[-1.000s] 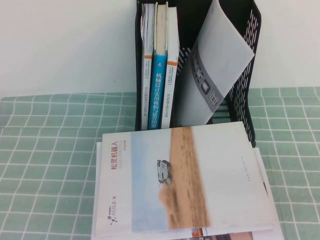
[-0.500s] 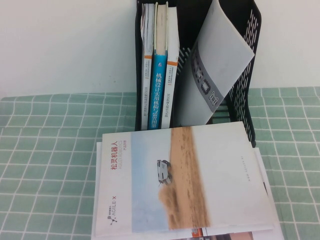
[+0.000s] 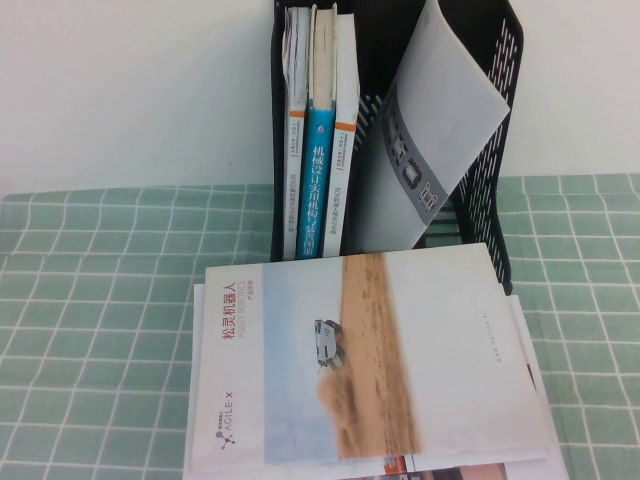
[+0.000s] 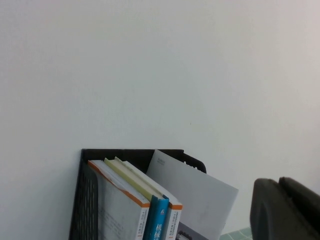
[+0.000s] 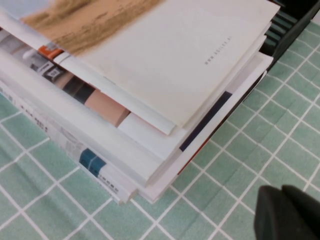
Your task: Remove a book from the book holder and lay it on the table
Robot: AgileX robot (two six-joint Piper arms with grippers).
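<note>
Already we are leaving the book (image 3: 380, 355) flat atop a stack (image 5: 125, 150) on the counter (image 3: 90, 300), below the right jaws (image 5: 287, 212); the left jaws (image 4: 285, 210) are hanging above the book holder (image 3: 495, 120); both grips are closed and empty.

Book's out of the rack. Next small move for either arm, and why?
Likely none, just hold both arms clear: the book already lies flat atop a stack of booklets in front of the book holder. Left claw sits high facing the holder; right claw hovers over the table beside the stack, touching nothing.
</note>
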